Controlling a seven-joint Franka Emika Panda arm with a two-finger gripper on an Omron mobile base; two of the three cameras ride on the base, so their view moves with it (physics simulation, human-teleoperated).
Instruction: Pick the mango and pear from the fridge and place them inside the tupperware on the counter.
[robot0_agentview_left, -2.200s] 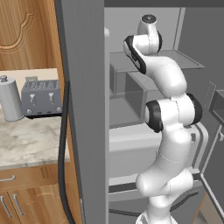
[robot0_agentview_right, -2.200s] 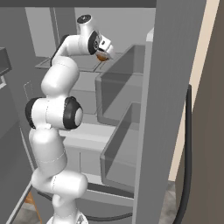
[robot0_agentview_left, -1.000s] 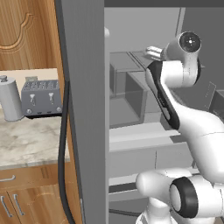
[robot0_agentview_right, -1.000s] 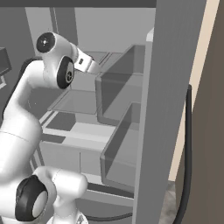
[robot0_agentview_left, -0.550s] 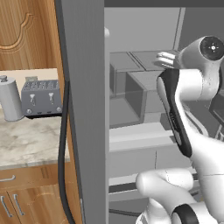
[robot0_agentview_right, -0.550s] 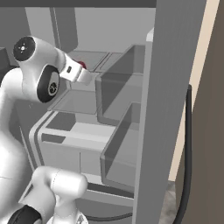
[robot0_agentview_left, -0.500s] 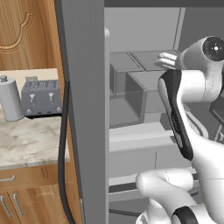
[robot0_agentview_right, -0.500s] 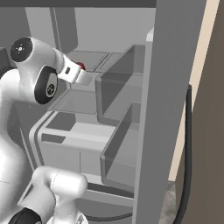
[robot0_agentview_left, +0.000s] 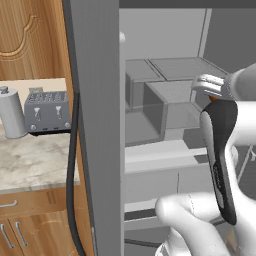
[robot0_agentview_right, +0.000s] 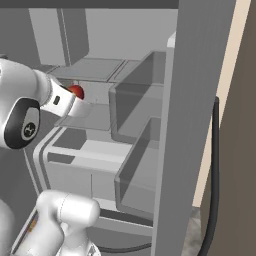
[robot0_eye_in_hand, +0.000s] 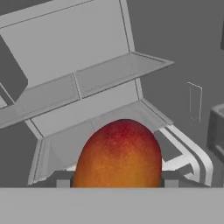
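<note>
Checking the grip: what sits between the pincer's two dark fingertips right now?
The smooth orange-red oval mango sits between them, held by the pincer, as the hand view shows.

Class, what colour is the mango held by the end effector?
Orange, shading to red at its top: the mango, clearest in the hand view.
</note>
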